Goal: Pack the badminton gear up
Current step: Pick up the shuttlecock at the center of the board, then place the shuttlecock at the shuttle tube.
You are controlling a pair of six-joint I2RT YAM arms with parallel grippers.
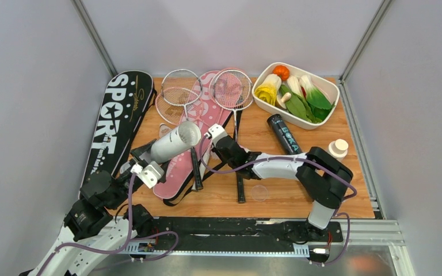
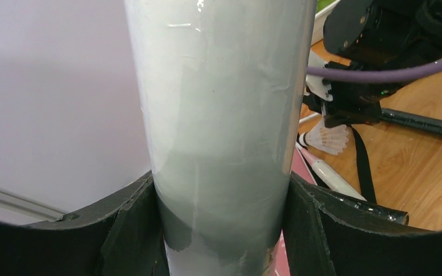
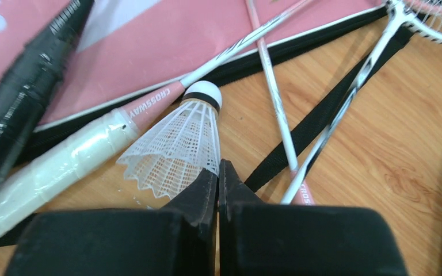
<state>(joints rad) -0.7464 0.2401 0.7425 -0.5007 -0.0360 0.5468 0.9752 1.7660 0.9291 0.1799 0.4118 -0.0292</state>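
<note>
- Right gripper [image 3: 217, 172] clamped on skirt edge of shuttlecock [image 3: 178, 141], cork pointing away.
- White tube [image 1: 175, 141] held between spread left gripper [image 2: 221, 230], open mouth tilted toward right gripper, near table middle.

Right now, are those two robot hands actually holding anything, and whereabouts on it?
The left hand clamps the white tube around its body. The right hand is shut, pinching the white shuttlecock by the edge of its skirt.
</note>
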